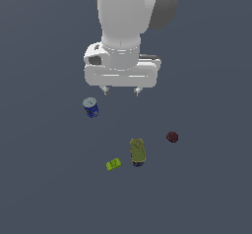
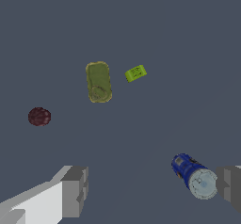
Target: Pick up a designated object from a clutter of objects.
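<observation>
The designated object, a small blue can [image 1: 90, 107] with a pale round lid, stands on the grey floor toward the exterior view's left; the wrist view shows this blue can [image 2: 194, 175] close beside one grey finger [image 2: 231, 186]. My gripper [image 1: 121, 90] hangs open above the floor, up and toward the exterior view's right of the can, with nothing between its fingers. In the wrist view the gripper [image 2: 153, 190] has its fingers wide apart. The rest of the clutter lies nearer the camera in the exterior view.
An olive-yellow oblong container [image 1: 138, 151] [image 2: 98, 82] lies with a small lime-green block [image 1: 113, 164] [image 2: 135, 73] beside it. A dark red round lump [image 1: 172, 137] [image 2: 39, 116] sits apart, toward the exterior view's right.
</observation>
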Robot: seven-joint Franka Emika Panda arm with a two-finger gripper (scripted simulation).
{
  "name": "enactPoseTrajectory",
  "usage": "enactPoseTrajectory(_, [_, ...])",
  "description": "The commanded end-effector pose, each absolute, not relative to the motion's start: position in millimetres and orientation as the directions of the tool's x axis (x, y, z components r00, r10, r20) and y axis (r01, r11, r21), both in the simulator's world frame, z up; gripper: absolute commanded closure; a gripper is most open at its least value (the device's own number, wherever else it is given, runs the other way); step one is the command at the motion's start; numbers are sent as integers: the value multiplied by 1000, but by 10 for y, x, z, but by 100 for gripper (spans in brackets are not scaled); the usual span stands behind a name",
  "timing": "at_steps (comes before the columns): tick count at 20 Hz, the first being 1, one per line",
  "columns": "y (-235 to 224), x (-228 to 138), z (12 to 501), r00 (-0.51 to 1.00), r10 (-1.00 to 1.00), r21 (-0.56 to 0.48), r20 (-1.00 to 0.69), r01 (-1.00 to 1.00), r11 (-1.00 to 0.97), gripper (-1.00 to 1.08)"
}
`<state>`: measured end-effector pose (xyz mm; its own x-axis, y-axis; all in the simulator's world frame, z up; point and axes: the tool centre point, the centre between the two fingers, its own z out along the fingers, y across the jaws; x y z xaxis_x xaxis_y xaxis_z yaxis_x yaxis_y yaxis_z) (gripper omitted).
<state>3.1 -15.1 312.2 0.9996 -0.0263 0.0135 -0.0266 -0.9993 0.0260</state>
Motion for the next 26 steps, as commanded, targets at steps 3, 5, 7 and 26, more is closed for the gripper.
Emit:
enactPoseTrajectory(3, [-154,35,3118,1000,-24,28,15,-25,-999,-92])
enactPoseTrajectory(5, [-162,48,3108,1000,-19,35,17,-19,-999,-92])
enactPoseTrajectory(7, [-171,68,3094,1000,-10,45,22,-11,-999,-92])
enactPoseTrajectory(26, [-561,-52,2697,1000,-12,42,19,-12,-999,-92])
